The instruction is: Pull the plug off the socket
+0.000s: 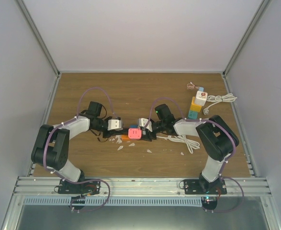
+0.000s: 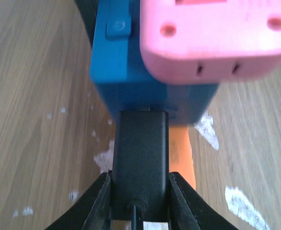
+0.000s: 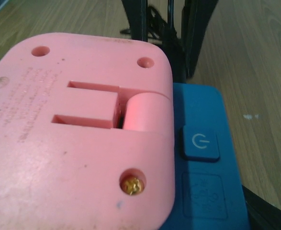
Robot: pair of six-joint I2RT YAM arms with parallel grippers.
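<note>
I'm watching my left pincer [image 2: 140, 178] pinching the black plug [image 2: 140, 153], which is sitting in the blue socket [image 2: 116, 72] at its 9 o'clock face, mid-tabletop [image 1: 145, 91]. The right pincer [image 1: 141, 127] is crowding the socket from 3 o'clock, and I can't tell its grip.

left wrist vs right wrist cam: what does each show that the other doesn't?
Left wrist only: the black plug seated in the blue socket block, clamped by the left gripper; an orange piece underneath; two slots in the edge of the pink adapter. Right wrist only: the adapter's broad face with its brass screw and recess. Both: pink adapter, blue socket block, power button, wood table.
</note>
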